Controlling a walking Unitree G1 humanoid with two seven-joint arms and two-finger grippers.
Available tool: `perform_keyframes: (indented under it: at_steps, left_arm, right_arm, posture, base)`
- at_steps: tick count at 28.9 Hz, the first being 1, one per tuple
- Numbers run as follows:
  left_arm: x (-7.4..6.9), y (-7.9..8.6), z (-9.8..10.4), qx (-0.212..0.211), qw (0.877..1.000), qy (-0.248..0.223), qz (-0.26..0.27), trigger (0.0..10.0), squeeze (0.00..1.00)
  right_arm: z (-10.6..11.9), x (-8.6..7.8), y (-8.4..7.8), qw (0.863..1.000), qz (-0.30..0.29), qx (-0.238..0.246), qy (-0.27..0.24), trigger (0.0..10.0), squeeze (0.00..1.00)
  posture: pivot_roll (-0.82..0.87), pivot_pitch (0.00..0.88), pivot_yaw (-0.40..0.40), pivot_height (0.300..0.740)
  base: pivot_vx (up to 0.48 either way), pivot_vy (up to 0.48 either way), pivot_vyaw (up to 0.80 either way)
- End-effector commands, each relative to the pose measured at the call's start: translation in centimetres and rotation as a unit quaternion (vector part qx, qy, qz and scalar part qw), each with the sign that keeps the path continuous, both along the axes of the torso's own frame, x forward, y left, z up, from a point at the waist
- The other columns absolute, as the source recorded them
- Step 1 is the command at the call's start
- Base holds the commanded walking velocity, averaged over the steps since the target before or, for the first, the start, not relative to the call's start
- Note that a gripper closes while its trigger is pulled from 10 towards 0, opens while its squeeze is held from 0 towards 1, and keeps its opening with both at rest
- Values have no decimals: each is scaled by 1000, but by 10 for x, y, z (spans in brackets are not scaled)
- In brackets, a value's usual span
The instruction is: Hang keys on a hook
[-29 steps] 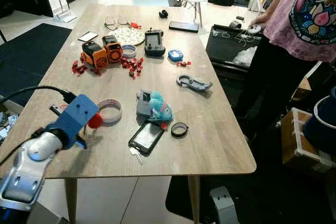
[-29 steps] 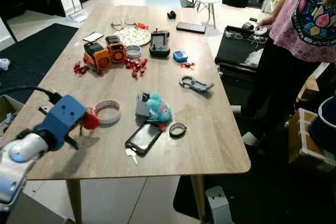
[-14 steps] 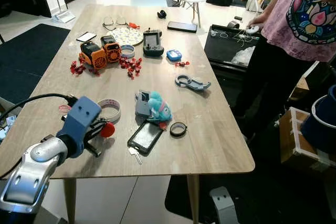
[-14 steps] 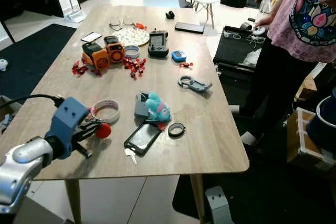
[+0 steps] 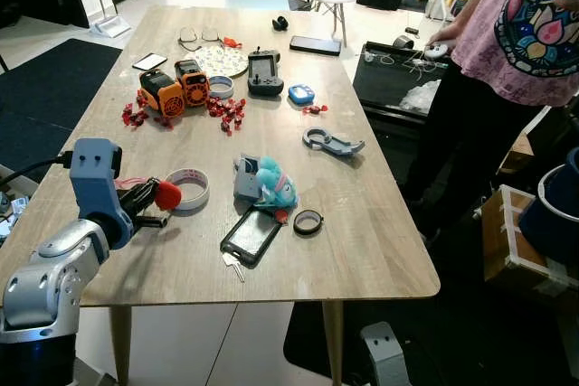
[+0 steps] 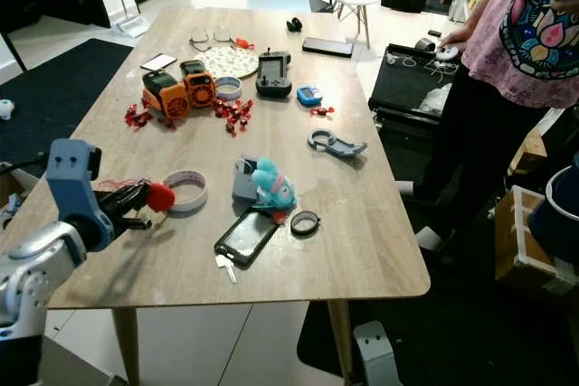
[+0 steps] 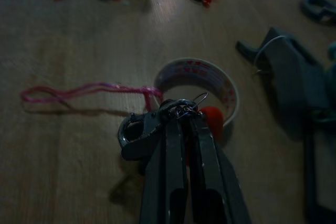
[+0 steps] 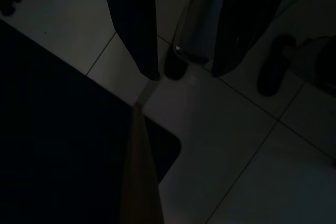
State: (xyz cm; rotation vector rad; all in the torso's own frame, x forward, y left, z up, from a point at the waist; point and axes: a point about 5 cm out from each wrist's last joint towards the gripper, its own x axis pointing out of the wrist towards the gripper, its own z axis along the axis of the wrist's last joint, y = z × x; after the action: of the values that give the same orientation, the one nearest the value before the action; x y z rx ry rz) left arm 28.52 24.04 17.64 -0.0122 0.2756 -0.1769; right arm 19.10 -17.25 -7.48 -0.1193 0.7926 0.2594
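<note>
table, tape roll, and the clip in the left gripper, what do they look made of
Table: looks like light wood or wood-look laminate, matte, with visible grain lines.
Tape roll: seems paper or plastic tape, a white band with red print.
Clip: likely metal, grey with bright glints, with a thin wire ring; the left gripper has its fingers shut on it. A pink cord trails from it.
</note>
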Motion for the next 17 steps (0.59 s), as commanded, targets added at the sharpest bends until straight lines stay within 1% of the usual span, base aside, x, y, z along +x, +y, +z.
perform_keyframes:
  at_steps: [1, 2, 3, 6, 7, 8, 9, 10, 11, 12, 13, 14, 15, 16, 17]
  left_arm:
    - [-4, -4, -8, 24, 999, 22, -25, 0, 0]
    - [-7, -9, -11, 41, 997, 28, -52, 0, 0]
    - [-10, -15, -12, 32, 996, 24, -80, 0, 0]
    - [-10, -15, -12, 32, 996, 24, -80, 0, 0]
    - [-13, -25, -8, 29, 992, 10, -124, 39, 0]
    - [-18, -39, 1, -4, 984, -14, -180, 4824, 0]
    - [-19, -41, 3, -5, 981, -19, -192, 4902, 0]
    - [-19, -41, 3, -5, 981, -19, -192, 4902, 0]
    - [-20, -42, 4, -4, 980, -21, -199, 5843, 0]
    - [-20, -42, 4, -4, 980, -20, -200, 7294, 0]
    - [-20, -42, 4, -4, 980, -20, -200, 7294, 0]
    - [-21, -42, 5, -6, 979, -21, -203, 8235, 0]
    - [-21, -42, 7, -8, 978, -26, -208, 10000, 0]
    - [-22, -44, 13, -21, 975, -45, -218, 10000, 0]
    - [-22, -44, 13, -21, 975, -45, -218, 10000, 0]
  right_arm:
    - [-3, -5, -3, 1000, -6, -2, 9, 10000, 0]
    - [-3, -5, -2, 1000, -7, -1, 9, 10000, 0]
    - [-3, -5, -2, 1000, -5, -2, 9, 10000, 0]
    - [-3, -5, -2, 1000, -5, -2, 9, 10000, 0]
    - [-3, -5, -3, 1000, -4, -3, 9, 10000, 0]
    - [-3, -5, -3, 1000, -3, -3, 10, 10000, 0]
    - [-2, -5, -3, 1000, -3, -3, 10, 10000, 0]
    - [-2, -5, -3, 1000, -3, -3, 10, 10000, 0]
    - [-2, -5, -3, 1000, -4, -3, 9, 10000, 0]
    - [-2, -5, -3, 1000, -4, -3, 9, 10000, 0]
    - [-2, -5, -3, 1000, -4, -3, 9, 10000, 0]
    - [-2, -5, -3, 1000, -4, -3, 9, 10000, 0]
    - [-2, -5, -3, 1000, -4, -3, 9, 10000, 0]
    - [-2, -5, -3, 1000, -4, -3, 9, 10000, 0]
    - [-2, -5, -3, 1000, -4, -3, 9, 10000, 0]
  posture:
    - [81, 84, -55, 740]
    - [79, 87, -56, 740]
    - [77, 87, -55, 740]
    - [77, 87, -55, 740]
    - [77, 87, -57, 740]
    - [79, 87, -58, 740]
    - [79, 87, -58, 740]
    - [79, 87, -58, 740]
    - [79, 87, -58, 740]
    - [78, 86, -57, 740]
    - [78, 86, -57, 740]
    - [78, 85, -57, 740]
    - [78, 85, -57, 740]
    - [78, 85, -57, 740]
    - [78, 85, -57, 740]
  base:
    - [0, 0, 0]
    - [0, 0, 0]
    - [0, 0, 0]
    - [0, 0, 0]
    - [0, 0, 0]
    - [0, 0, 0]
    - [0, 0, 0]
    - [0, 0, 0]
    - [0, 0, 0]
    - [0, 0, 0]
    - [0, 0, 0]
    - [0, 0, 0]
    - [0, 0, 0]
    - [0, 0, 0]
    - [0, 0, 0]
